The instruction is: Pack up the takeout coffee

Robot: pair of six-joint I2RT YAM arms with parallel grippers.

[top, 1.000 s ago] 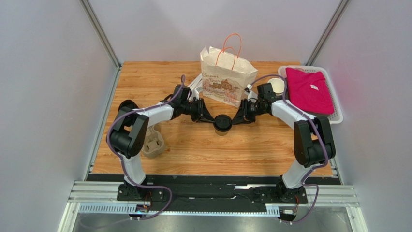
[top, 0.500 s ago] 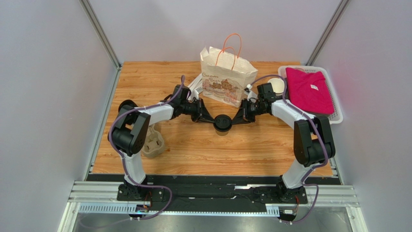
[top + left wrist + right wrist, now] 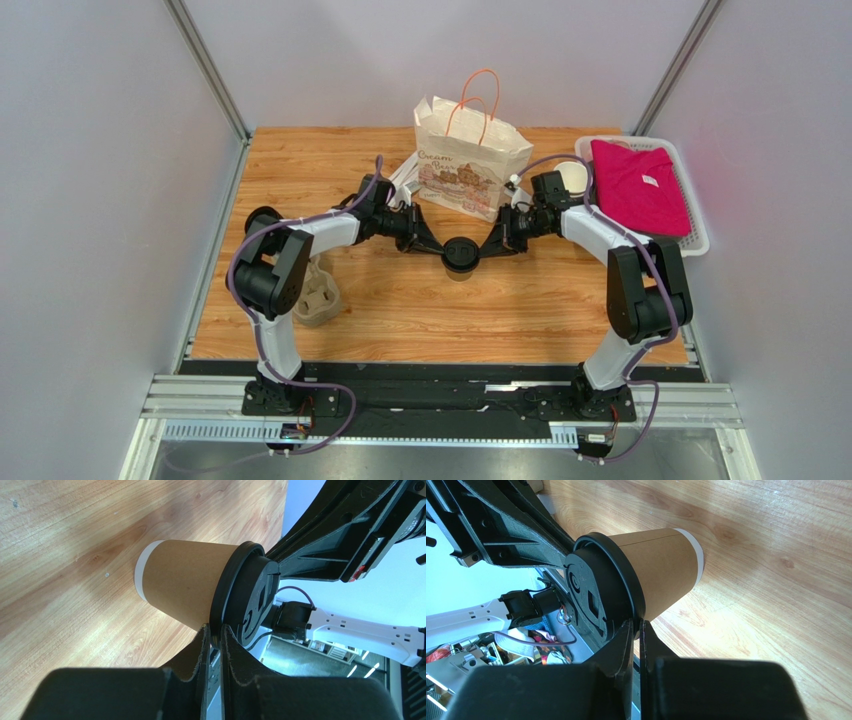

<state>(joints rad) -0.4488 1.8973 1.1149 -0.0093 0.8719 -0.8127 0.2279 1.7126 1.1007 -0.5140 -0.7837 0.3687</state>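
Note:
The takeout coffee (image 3: 460,254), a tan kraft cup with a black lid, stands on the wooden table in front of the paper bag (image 3: 470,160). My left gripper (image 3: 438,250) is shut on the lid's rim from the left. My right gripper (image 3: 484,250) is shut on the rim from the right. In the left wrist view the cup (image 3: 185,582) stands on the wood and my left gripper (image 3: 214,630) pinches the rim of the black lid (image 3: 250,597). In the right wrist view my right gripper (image 3: 637,625) pinches the rim on the cup's (image 3: 661,570) other side.
The bag, with orange handles, stands upright and open at the back centre. A grey-brown pulp cup tray (image 3: 318,295) lies at the left by my left arm. A white basket (image 3: 700,240) with a pink shirt (image 3: 638,185) is at the right. A white-insided cup (image 3: 572,176) stands beside it.

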